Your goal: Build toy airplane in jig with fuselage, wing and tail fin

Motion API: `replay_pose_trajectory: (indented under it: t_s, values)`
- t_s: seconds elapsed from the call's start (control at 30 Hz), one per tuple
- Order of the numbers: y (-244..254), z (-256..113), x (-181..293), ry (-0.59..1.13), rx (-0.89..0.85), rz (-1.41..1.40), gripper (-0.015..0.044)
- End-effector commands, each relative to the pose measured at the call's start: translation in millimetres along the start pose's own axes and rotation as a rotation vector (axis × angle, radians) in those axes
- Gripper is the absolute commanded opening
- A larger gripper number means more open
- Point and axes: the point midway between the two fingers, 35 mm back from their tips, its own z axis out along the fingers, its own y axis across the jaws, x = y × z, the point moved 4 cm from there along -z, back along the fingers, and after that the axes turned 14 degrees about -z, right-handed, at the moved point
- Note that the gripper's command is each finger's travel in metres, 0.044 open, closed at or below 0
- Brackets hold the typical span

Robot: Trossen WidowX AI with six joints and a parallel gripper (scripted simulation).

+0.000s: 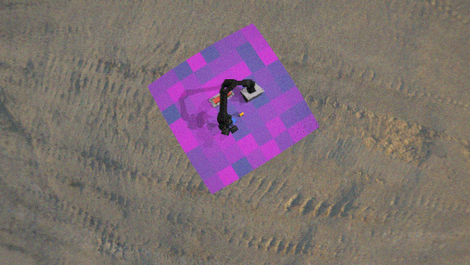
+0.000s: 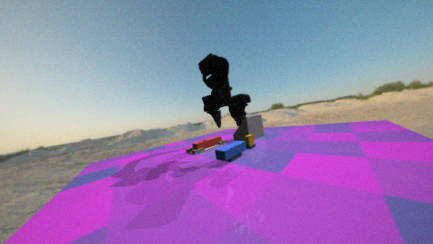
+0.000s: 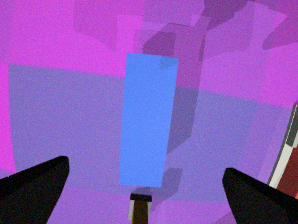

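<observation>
The red fuselage (image 2: pixel 207 142) lies in the grey jig cradle (image 2: pixel 198 149); it also shows in the overhead view (image 1: pixel 219 99) and at the right edge of the wrist view (image 3: pixel 290 163). The blue wing (image 3: pixel 148 119) lies flat on the mat, apart from the jig, and shows in the side view (image 2: pixel 231 150). The small orange tail fin (image 3: pixel 139 221) stands just beyond one end of the wing, also in the side view (image 2: pixel 249 140). My gripper (image 3: pixel 148 171) is open and empty. It hovers well above the wing, fingers pointing down (image 2: pixel 229 122).
The arm's grey base block (image 2: pixel 250 127) stands behind the tail fin. The checkered purple and magenta mat (image 1: pixel 232 107) lies on sand. The arm's shadow falls on the mat left of the jig.
</observation>
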Motion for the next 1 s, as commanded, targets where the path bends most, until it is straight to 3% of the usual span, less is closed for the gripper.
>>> replay_pose_trajectory:
  t_s: [0.0,0.97]
  values:
    - [0.6,30.2,-0.9,0.003,0.0,0.003,0.044]
    - [0.1,82.0,-0.7,0.003,0.003,0.003,0.044]
